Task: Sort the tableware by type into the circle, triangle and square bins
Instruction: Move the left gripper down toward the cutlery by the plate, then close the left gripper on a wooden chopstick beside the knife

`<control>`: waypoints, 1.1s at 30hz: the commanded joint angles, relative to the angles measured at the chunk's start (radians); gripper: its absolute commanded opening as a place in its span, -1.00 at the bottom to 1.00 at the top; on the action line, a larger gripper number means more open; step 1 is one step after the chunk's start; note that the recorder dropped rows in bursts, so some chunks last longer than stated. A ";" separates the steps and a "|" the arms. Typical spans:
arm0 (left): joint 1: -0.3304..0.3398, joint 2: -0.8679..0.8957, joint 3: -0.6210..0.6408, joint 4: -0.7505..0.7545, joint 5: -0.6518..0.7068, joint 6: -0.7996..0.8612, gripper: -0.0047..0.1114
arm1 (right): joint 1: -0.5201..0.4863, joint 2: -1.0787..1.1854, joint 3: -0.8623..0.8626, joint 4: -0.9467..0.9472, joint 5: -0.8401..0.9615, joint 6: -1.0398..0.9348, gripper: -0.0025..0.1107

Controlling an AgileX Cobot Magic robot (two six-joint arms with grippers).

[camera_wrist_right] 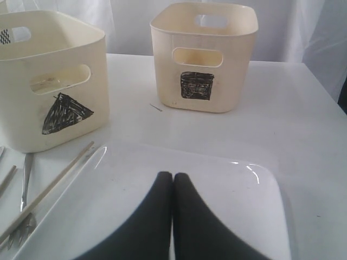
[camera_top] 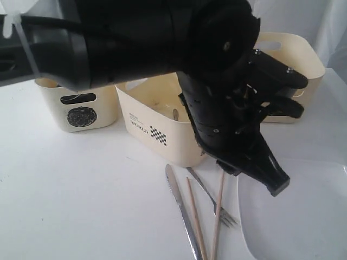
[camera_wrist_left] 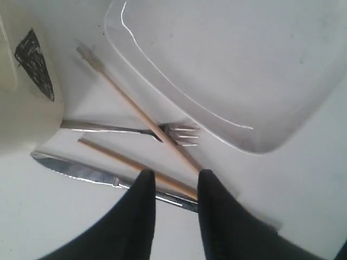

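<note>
Sort unfinished: four pieces still unbinned.
Your left pincer [camera_wrist_left: 176, 177] is open high above chopsticks [camera_wrist_left: 135, 106], knife [camera_wrist_left: 81, 171], fork [camera_wrist_left: 181, 134]; right pincer [camera_wrist_right: 173, 177] closed, empty, over plate [camera_wrist_right: 227, 184], square bin [camera_wrist_right: 238, 76] ahead.

This has the look of a robot test bench in a lab: a bare white table [camera_top: 65, 195] with white drapes [camera_wrist_right: 130, 27] hung across the top of the frame, a black robot arm [camera_top: 135, 38] looming upper middle, and cream tubs [camera_wrist_right: 203, 59] hand-scribbled with black shapes.
</note>
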 commanded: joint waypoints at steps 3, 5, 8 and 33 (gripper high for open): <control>-0.006 -0.016 0.145 -0.006 -0.007 -0.047 -0.34 | 0.007 -0.006 0.005 -0.005 -0.014 -0.003 -0.96; -0.006 -0.016 0.197 -0.006 -0.041 -0.065 -0.34 | 0.007 -0.006 0.005 -0.005 -0.014 -0.003 -0.96; -0.006 -0.016 0.259 -0.006 -0.115 -0.101 -0.34 | 0.007 -0.006 0.005 -0.005 -0.014 -0.003 -0.96; -0.004 0.041 0.421 0.433 -0.366 -0.816 -0.34 | 0.007 -0.006 0.005 -0.005 -0.014 -0.003 -0.96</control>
